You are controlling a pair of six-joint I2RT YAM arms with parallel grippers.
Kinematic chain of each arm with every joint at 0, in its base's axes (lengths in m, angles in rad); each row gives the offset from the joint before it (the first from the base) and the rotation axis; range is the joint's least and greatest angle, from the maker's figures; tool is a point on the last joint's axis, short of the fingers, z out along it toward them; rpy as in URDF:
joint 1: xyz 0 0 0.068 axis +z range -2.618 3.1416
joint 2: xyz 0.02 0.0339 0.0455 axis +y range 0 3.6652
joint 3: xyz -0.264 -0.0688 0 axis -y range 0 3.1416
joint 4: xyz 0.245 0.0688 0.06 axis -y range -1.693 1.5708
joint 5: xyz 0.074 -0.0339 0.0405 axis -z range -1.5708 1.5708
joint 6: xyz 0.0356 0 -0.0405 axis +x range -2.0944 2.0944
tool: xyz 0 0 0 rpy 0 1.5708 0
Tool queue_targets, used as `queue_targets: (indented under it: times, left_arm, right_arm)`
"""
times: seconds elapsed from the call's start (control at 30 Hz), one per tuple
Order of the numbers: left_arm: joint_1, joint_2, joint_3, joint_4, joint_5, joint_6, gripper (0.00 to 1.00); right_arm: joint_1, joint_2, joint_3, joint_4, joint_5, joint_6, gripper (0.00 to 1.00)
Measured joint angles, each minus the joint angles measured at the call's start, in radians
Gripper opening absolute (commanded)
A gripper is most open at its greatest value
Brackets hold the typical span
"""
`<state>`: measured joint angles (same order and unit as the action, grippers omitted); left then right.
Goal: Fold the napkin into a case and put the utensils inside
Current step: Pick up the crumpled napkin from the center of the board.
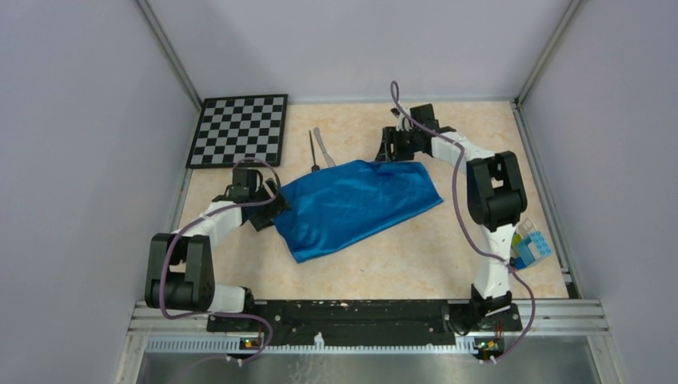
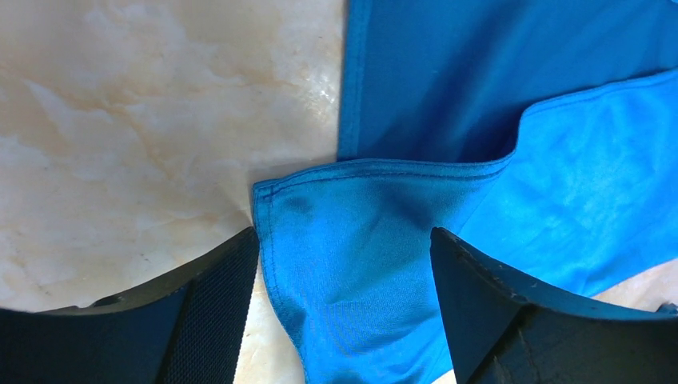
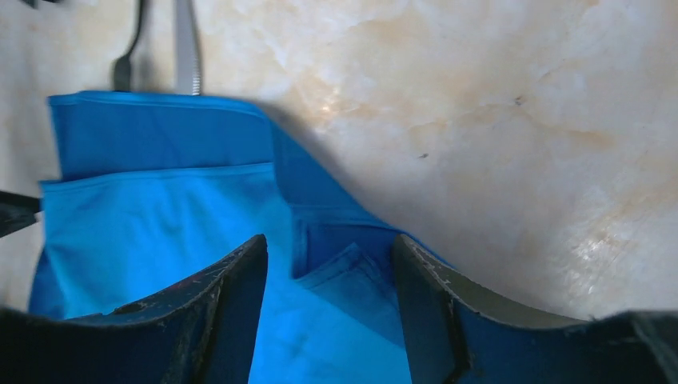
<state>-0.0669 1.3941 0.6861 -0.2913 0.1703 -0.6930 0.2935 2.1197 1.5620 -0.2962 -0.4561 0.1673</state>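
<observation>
Napkin (image 1: 352, 204): bright blue, partly folded, lying slantwise on the table (image 1: 416, 256), nearward and to the right of the checkerboard (image 1: 240, 130). Layered hems show in both wrist views. Fork (image 1: 313, 150) and knife (image 1: 324, 146) lie just right of the checkerboard, their near ends meeting the cloth's far edge. Left gripper (image 2: 344, 240), just nearward of the checkerboard, straddles a hemmed corner with jaws apart, clamping nothing. Right gripper (image 3: 328, 248), well to the right of the checkerboard, likewise stands open over a folded corner. Risks: closing on one layer only would likely peel the fold open, and dragging the cloth could displace the utensils.
</observation>
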Motion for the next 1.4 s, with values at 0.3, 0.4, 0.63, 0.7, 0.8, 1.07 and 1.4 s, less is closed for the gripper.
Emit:
queue_targets:
  times: [0.3,0.4,0.63,0.7,0.8,1.07,1.4]
  left_arm:
    - [0.000,-0.017,-0.022,0.032,0.047,0.021,0.84]
    - [0.000,-0.017,-0.024,0.036,0.050,0.028,0.83]
    - [0.000,-0.026,-0.031,0.038,0.062,0.034,0.83]
    - [0.000,-0.040,-0.038,0.037,0.067,0.034,0.84]
    - [0.000,-0.051,-0.040,0.037,0.069,0.038,0.85]
    - [0.000,-0.063,-0.043,0.042,0.079,0.046,0.87]
    - [0.001,-0.064,-0.051,0.048,0.119,0.068,0.87]
  right_arm:
    - [-0.002,-0.229,-0.227,0.125,-0.074,0.113,0.60]
    - [-0.002,-0.244,-0.259,0.141,-0.070,0.119,0.60]
    - [0.013,-0.233,-0.261,0.200,0.013,0.042,0.61]
    - [0.025,-0.217,-0.261,0.220,0.036,-0.007,0.61]
    - [0.039,-0.199,-0.262,0.225,0.056,-0.085,0.61]
    - [0.085,-0.245,-0.371,0.236,0.135,-0.232,0.59]
    - [0.387,-0.200,-0.143,-0.095,0.599,-0.177,0.50]
